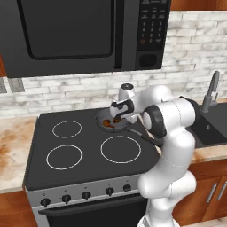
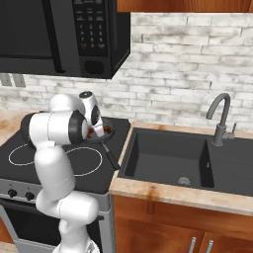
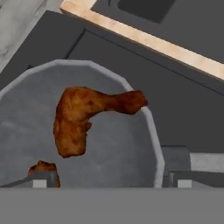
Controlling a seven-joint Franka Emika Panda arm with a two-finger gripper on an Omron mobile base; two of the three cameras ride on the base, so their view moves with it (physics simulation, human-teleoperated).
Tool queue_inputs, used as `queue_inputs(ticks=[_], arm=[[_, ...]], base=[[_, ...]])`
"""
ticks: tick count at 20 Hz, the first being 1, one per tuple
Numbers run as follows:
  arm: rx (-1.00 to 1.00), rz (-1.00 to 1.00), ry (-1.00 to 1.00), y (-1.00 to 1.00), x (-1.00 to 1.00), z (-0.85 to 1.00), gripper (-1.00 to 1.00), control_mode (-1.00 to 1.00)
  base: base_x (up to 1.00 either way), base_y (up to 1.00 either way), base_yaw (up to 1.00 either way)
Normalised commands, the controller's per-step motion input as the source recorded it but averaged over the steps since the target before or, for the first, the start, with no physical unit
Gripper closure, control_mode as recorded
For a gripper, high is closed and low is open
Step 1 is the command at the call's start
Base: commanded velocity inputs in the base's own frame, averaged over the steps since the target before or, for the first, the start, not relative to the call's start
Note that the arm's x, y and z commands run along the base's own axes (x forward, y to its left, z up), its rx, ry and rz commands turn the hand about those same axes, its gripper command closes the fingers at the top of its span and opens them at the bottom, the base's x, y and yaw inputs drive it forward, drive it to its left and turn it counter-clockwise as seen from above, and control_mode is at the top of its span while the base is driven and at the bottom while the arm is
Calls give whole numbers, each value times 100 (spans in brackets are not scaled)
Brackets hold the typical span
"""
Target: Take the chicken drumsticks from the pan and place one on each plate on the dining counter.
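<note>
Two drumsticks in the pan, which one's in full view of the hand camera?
The larger drumstick mid-pan, bone end reaching the rim. The other drumstick only peeks out at the bottom edge behind a fingertip.

No text, label or brand can be read anywhere. The black microwave's keypad panel carries rows of pale button markings and one orange mark, all too blurred to make out.
</note>
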Motion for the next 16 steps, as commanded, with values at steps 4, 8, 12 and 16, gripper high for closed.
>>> queue_inputs(ticks=[4,8,12,16], arm=[[0,0,1,3,29,-23,-100,-100],[0,0,0,8,28,-26,-100,-100],[0,0,0,8,23,-30,-100,-100],[0,0,0,3,32,-21,-100,-100]], base=[[0,0,0],[0,0,0],[0,0,0],[0,0,0]])
